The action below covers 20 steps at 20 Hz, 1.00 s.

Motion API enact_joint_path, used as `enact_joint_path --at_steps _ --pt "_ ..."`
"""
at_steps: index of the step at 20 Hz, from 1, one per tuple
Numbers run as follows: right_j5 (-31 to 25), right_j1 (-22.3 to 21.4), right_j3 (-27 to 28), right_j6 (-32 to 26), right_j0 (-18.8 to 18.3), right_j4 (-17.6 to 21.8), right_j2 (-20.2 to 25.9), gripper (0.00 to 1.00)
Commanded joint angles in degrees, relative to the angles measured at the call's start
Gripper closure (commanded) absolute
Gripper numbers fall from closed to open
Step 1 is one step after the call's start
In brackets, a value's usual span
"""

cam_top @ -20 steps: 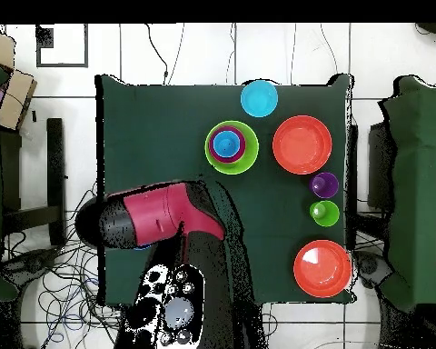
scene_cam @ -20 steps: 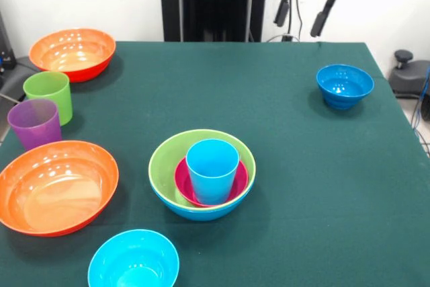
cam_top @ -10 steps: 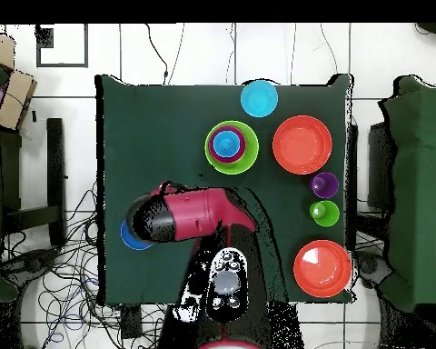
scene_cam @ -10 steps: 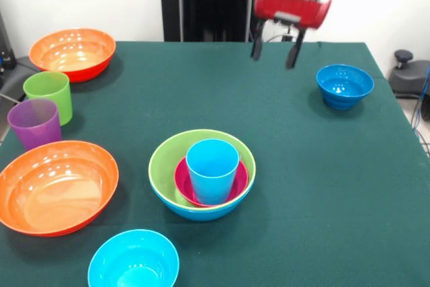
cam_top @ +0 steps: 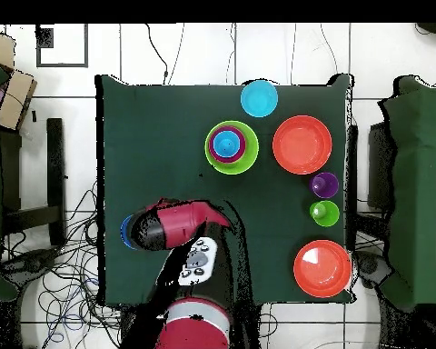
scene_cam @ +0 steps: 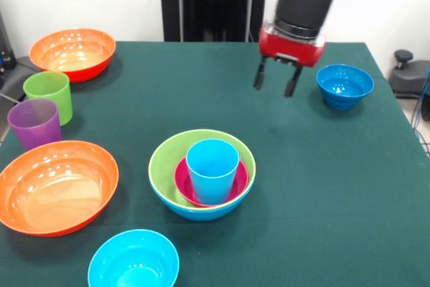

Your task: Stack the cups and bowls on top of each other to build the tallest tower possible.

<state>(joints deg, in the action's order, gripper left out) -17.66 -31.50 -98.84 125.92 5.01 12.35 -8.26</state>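
The gripper (scene_cam: 274,80) hangs in the upper right of the front view, above the green table (scene_cam: 336,199), its 2 dark fingers spread apart and holding nothing. It sits just left of the dark blue small bowl (scene_cam: 345,85), which stands alone near the table's right edge. In the overhead view the red arm (cam_top: 172,225) covers most of that bowl at the lower left of the table.

The tower (scene_cam: 201,174) stands at the centre of the front view: 1 large blue bowl (scene_cam: 201,212) at the bottom, 1 lime green bowl (scene_cam: 164,159) nested in it, 1 magenta small bowl (scene_cam: 183,183) inside that, and 1 light blue cup (scene_cam: 212,169) standing upright in the magenta bowl. That makes 4 pieces stacked.

Loose pieces number 6. 2 orange bowls sit on the left side: 1 at the upper left (scene_cam: 72,53) and 1 at the lower left (scene_cam: 55,186). Between them stand 2 upright cups, the lime green cup (scene_cam: 48,95) and the purple cup (scene_cam: 35,123), just beside each other. 1 cyan small bowl (scene_cam: 134,260) sits at the bottom edge, below and left of the tower.

In all: 3 cups and 7 bowls.
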Motion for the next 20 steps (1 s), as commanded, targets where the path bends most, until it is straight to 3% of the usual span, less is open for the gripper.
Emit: enact_joint_path --at_steps 1,6,10,17,20 --pt "-4.1 0.4 0.5 16.3 7.6 -7.1 -0.2 0.00" --pt "-4.8 -0.6 0.4 17.2 11.4 -12.1 -1.6 0.00" --pt "-9.0 -5.2 -0.6 15.1 12.0 -14.0 -2.5 0.00" --pt "-12.2 -9.2 -1.1 10.3 8.2 -15.0 -0.8 0.00" --pt "-9.5 -9.2 -3.8 6.5 2.9 -15.1 3.2 0.00"
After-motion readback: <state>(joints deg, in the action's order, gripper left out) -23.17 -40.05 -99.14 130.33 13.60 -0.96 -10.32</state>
